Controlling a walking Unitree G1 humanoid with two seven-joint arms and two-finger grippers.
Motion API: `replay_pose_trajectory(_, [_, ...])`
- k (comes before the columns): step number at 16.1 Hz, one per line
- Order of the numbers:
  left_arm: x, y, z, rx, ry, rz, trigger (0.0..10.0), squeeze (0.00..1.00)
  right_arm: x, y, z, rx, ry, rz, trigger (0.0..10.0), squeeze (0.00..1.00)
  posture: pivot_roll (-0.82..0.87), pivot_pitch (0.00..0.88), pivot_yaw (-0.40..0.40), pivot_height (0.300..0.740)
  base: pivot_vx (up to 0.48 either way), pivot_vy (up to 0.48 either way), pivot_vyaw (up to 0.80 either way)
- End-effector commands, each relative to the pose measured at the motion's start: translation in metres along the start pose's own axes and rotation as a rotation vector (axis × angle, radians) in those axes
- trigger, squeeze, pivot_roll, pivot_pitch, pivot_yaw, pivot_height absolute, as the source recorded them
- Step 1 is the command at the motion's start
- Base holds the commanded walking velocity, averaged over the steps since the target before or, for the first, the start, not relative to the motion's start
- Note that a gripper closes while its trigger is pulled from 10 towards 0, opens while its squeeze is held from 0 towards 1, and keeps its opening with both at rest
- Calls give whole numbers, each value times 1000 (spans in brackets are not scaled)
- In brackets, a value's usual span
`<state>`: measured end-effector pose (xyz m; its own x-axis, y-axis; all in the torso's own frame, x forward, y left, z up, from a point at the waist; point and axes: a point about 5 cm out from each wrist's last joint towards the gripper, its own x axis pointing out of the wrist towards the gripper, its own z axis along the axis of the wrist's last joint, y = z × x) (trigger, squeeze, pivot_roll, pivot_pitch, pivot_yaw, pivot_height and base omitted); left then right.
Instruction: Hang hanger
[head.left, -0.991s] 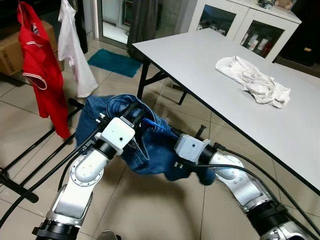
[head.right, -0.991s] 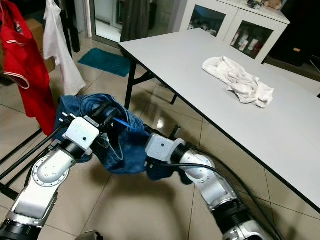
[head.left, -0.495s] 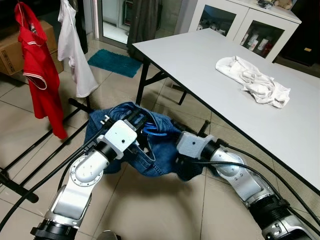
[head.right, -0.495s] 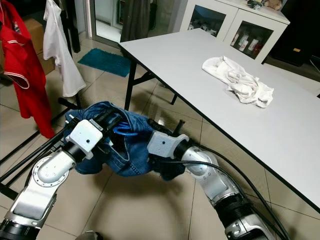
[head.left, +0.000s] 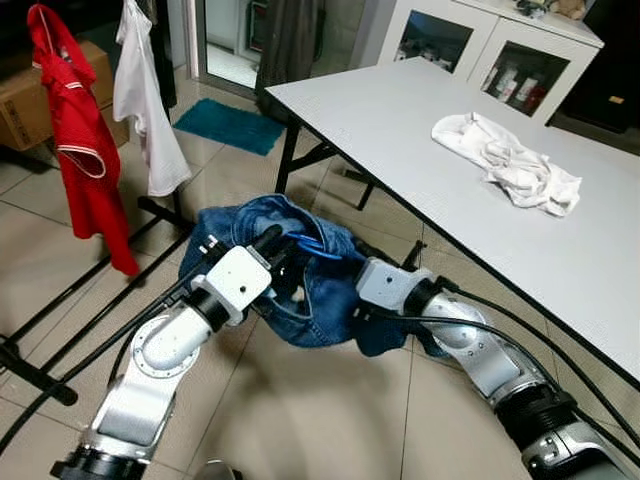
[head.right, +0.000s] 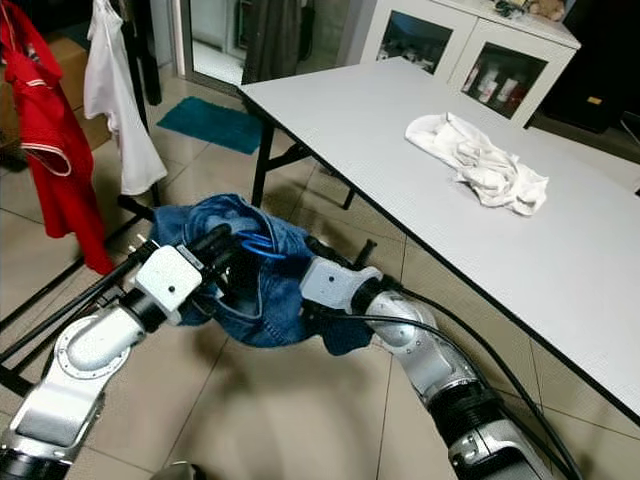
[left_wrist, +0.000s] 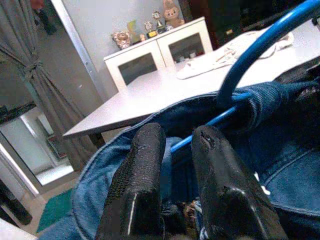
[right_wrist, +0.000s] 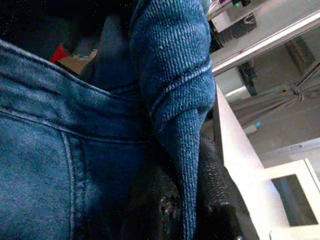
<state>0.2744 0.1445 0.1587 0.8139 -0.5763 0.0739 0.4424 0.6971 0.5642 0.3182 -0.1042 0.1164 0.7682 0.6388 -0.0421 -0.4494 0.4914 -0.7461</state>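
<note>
A pair of blue jeans (head.left: 325, 285) hangs bunched on a blue hanger (head.left: 312, 246), held low over the tiled floor between my two arms. My left gripper (head.left: 277, 247) is at the top left of the bundle; in the left wrist view its fingers (left_wrist: 142, 170) are shut on the blue hanger's bar (left_wrist: 210, 125), whose hook (left_wrist: 250, 55) curves up beyond them. My right gripper (head.left: 352, 303) is buried in the denim from the right. In the right wrist view its fingers (right_wrist: 215, 187) pinch a fold of the jeans (right_wrist: 175, 90).
A black drying rack (head.left: 90, 290) stands at the left, with a red shirt (head.left: 85, 150) and a white garment (head.left: 145, 110) hanging on it. A long grey table (head.left: 400, 120) with a crumpled white cloth (head.left: 510, 165) runs along the right. A teal mat (head.left: 228, 124) lies beyond.
Both arms have carried the jeans and hanger a little forward and to the right. Both grips look the same.
</note>
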Motion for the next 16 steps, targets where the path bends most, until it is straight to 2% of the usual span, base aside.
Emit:
replay_pose_trajectory(1, [2,-1,5,25,-16,-24,10000,0,-3,-4,0,3,-13,-26,0,0,191,68,-146,740,0,0,0])
replay_pose_trajectory(4, [3,5,7,70,-26,-5,10000,0,-3,6,4,-54,-40,26,0,0,194,68,-142,740,0,0,0])
replay_pose_trajectory(6, [3,4,6,86,-17,-30,10000,0,-3,11,10,-94,-83,53,0,0,194,66,-142,740,0,0,0])
replay_pose_trajectory(7, [1,-2,4,99,-8,-95,10000,0,-2,12,17,-154,-118,69,0,0,193,64,-144,740,0,0,0])
replay_pose_trajectory(8, [1,-6,4,75,-11,-124,10000,204,-2,13,20,-183,-132,79,0,0,193,64,-144,740,0,0,0])
replay_pose_trajectory(9, [0,-8,4,50,-11,-145,10000,1000,-1,14,22,-193,-145,80,0,0,192,63,-146,740,0,0,0])
replay_pose_trajectory(13, [-2,-18,3,32,3,-211,10000,1000,-2,12,21,-199,-142,68,0,0,190,63,-149,740,0,0,0])
replay_pose_trajectory(15, [-3,-13,5,33,-2,-193,10000,1000,-4,15,15,-207,-115,77,0,0,191,63,-151,740,0,0,0])
replay_pose_trajectory(16, [-4,-8,5,30,-2,-178,10000,961,-5,16,11,-213,-100,81,0,0,194,64,-152,740,0,0,0])
